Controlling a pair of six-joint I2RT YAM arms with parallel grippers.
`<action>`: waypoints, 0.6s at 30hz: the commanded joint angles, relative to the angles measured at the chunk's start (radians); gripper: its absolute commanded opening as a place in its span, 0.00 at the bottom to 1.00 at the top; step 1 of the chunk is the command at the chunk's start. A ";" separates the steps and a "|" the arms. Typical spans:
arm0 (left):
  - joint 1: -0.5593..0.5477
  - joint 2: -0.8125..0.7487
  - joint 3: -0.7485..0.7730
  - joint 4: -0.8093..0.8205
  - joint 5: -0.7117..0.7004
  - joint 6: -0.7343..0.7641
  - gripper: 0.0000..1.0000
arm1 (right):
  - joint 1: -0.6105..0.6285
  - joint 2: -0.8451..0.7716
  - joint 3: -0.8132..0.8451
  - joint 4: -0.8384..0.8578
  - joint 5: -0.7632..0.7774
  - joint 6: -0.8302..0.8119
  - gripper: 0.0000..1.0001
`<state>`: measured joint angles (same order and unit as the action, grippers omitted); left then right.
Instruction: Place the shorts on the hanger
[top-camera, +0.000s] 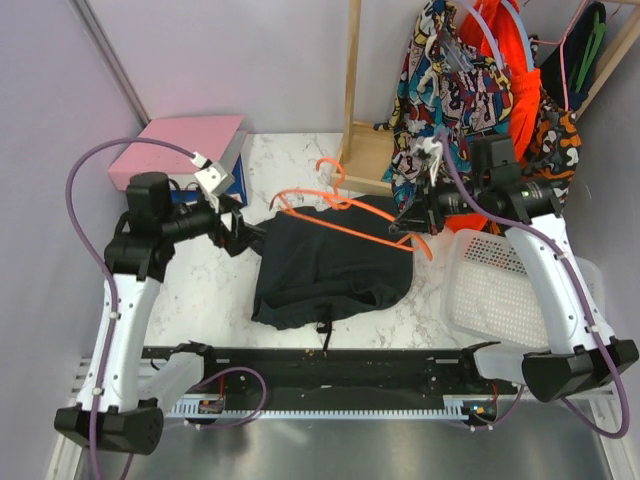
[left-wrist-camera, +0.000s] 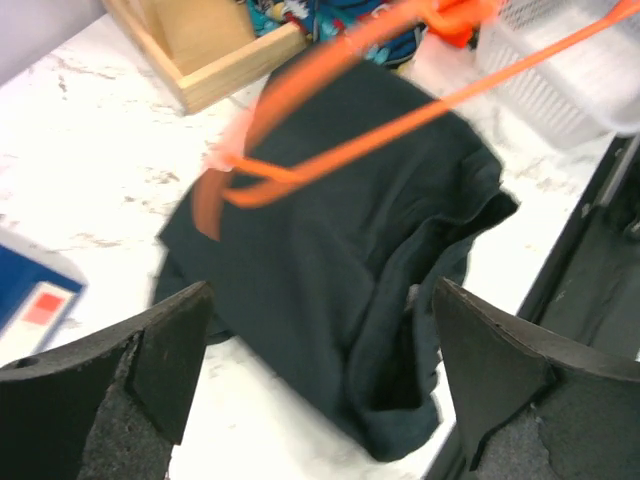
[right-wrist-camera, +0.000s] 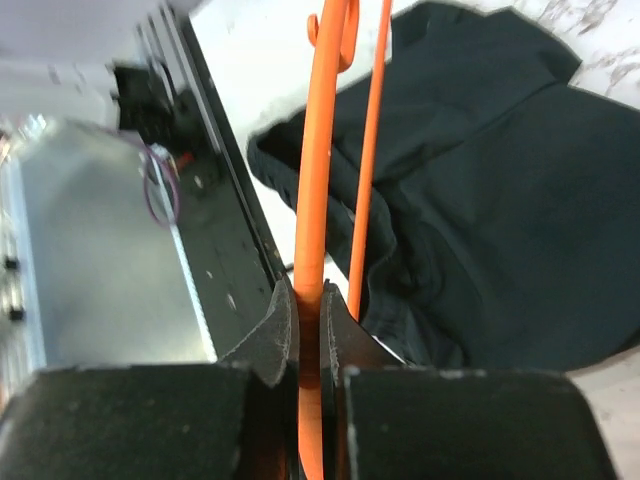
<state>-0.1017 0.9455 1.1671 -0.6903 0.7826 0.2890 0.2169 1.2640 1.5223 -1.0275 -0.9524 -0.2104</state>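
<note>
well, from the top camera the shorts (top-camera: 330, 270) lie crumpled on the bench (top-camera: 210, 290), near its middle, with the hanger (top-camera: 345, 225) slanted across their far edge. the right arm reaches in from the white basket (top-camera: 490, 290) side and has the hanger by its right-hand end, probably to steady the frame while cloth is fed over its bar. the left jaws sit just beside the shorts' left edge, apparently lined up to pick up that side.

in the left wrist view the left jaws are spread wide and empty, one finger (left-wrist-camera: 170, 350) at each side of the picture. the shorts (left-wrist-camera: 340, 270) lie on the bench ahead of the gap. the hanger (left-wrist-camera: 420, 115) shows blurred over their upper part; whether it rests on the cloth i cannot tell.

in the right wrist view the right jaws are pinched tight on one wire of the hanger (right-wrist-camera: 312, 200), which runs away from the camera above the shorts (right-wrist-camera: 500, 200). the cloth lies under the frame, not draped over it, so the hanging looks not yet begun.
</note>
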 joint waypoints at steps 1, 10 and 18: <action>0.178 0.122 0.112 -0.289 0.297 0.481 0.94 | 0.036 0.026 0.016 -0.184 0.047 -0.377 0.00; 0.180 0.139 -0.024 -0.443 0.395 0.907 0.95 | 0.105 0.020 -0.002 -0.293 0.007 -0.615 0.00; 0.122 0.145 -0.098 -0.442 0.399 0.990 0.92 | 0.211 0.017 0.027 -0.272 0.029 -0.616 0.00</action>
<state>0.0643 1.1095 1.1095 -1.1057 1.1351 1.1450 0.3939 1.3014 1.5204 -1.3148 -0.9062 -0.7799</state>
